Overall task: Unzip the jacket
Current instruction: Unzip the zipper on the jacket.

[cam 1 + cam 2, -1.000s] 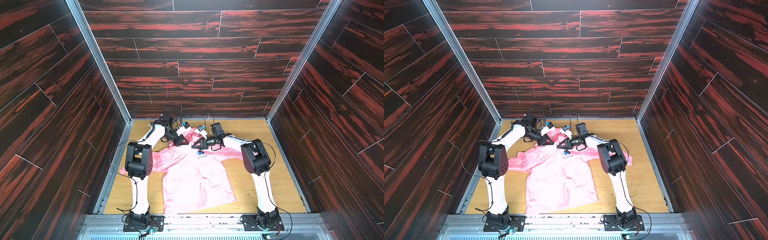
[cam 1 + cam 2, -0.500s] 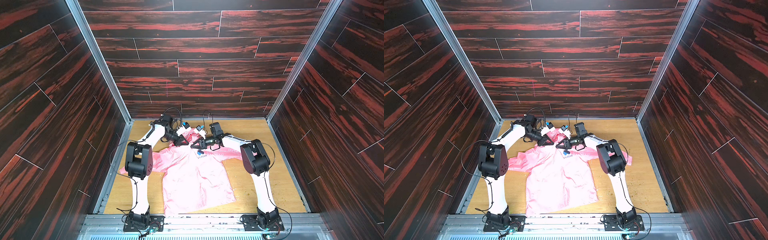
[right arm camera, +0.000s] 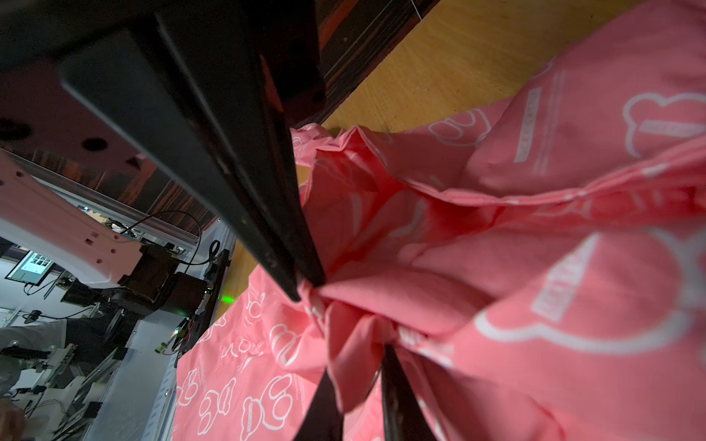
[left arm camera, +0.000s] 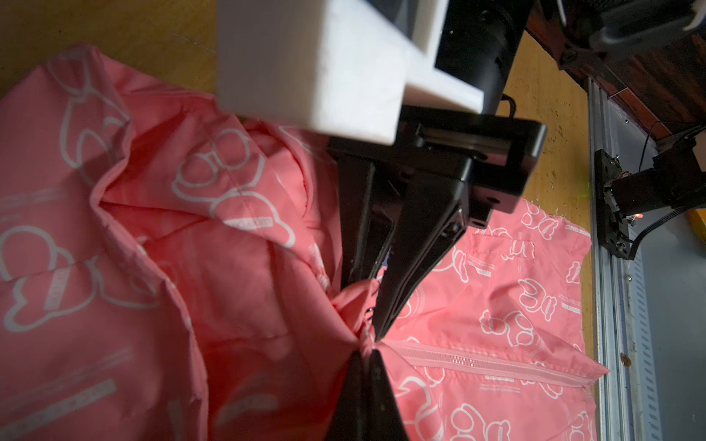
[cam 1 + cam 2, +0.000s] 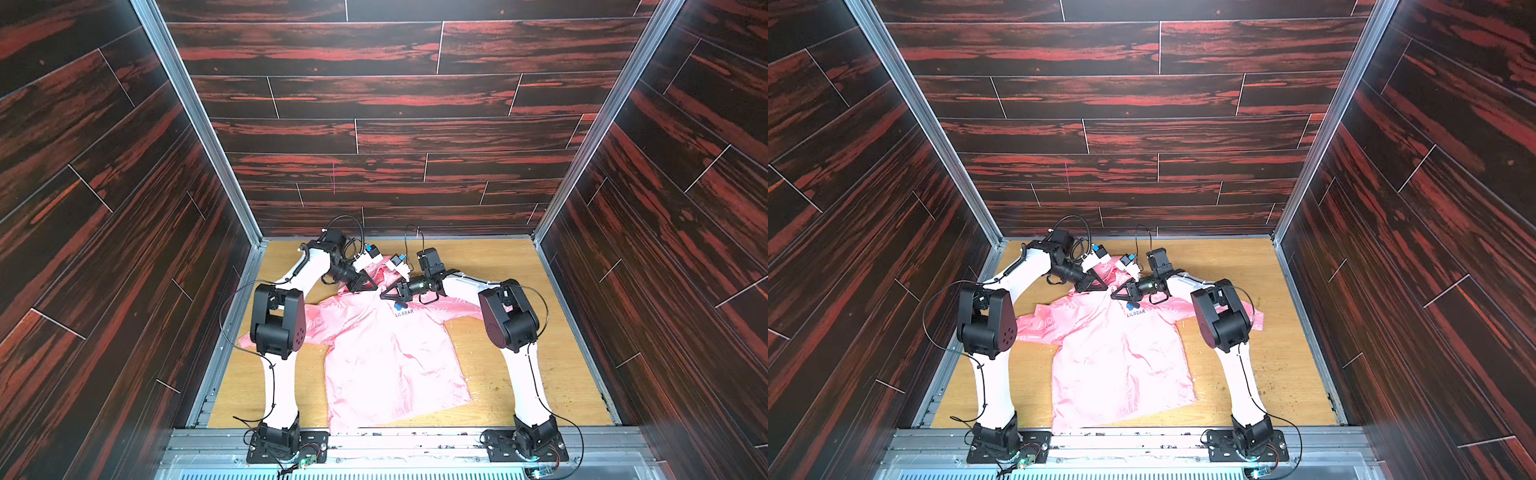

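Observation:
The pink jacket (image 5: 386, 361) (image 5: 1117, 361) lies front up on the wooden floor, hood at the far end, LILBEAR logo (image 5: 403, 309) on the chest. Both grippers meet at its collar. In the left wrist view my left gripper (image 4: 367, 353) (image 5: 376, 289) is shut on bunched fabric at the top end of the closed zipper (image 4: 477, 362). My right gripper (image 3: 357, 361) (image 5: 382, 296) (image 4: 376, 330) comes in from the opposite side, its fingers pinching a fold of pink fabric next to the left gripper's tips (image 3: 309, 290). The zipper pull is hidden in the bunched cloth.
Dark wood-panel walls (image 5: 374, 137) enclose the wooden floor (image 5: 498, 266) on three sides, with metal rails along the floor edges. Both arm bases are bolted to the metal front rail (image 5: 395, 440). The jacket's sleeves spread out under the arms' elbows.
The right gripper has slid a little left toward the collar and its jaws have narrowed onto the fabric. The left arm and gripper have stayed put.

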